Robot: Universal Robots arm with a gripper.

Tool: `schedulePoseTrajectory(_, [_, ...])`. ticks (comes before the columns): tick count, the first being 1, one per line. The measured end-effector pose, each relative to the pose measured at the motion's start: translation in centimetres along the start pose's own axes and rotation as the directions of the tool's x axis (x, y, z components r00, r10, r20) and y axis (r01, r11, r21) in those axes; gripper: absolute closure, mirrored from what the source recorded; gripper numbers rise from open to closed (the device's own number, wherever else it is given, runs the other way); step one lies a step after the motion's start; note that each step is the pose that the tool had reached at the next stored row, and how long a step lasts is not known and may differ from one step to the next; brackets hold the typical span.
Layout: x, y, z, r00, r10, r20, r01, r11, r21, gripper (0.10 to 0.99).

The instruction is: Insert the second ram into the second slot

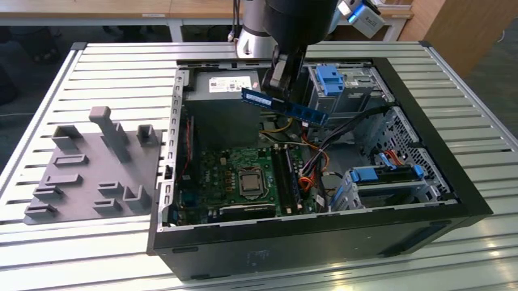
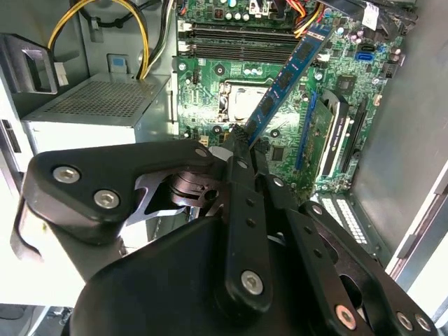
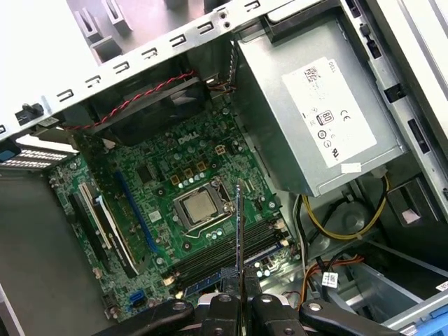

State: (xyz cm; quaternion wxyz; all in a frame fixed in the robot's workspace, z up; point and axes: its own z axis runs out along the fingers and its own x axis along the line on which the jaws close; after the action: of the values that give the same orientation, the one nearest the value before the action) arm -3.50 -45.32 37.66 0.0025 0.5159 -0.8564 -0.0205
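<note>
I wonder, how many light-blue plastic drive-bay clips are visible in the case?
2, both in the exterior view: one clip beside the arm, farthest from the camera; the other nearer the camera, toward the exterior view's right. More may be hidden.

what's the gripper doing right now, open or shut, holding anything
Gripper: shut on the second ram, which it holds in the air above the open computer case, not yet in a slot.

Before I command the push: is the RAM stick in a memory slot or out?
Out. The RAM stick hangs tilted in the jaws above the motherboard, clear of the memory slots.
</note>
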Motion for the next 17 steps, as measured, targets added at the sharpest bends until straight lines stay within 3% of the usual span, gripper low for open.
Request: schedulePoseTrajectory(17, [0.0,0.0,0.0,0.9984,0.056,0.0021,-0.056,0.9984,0.001,0.949])
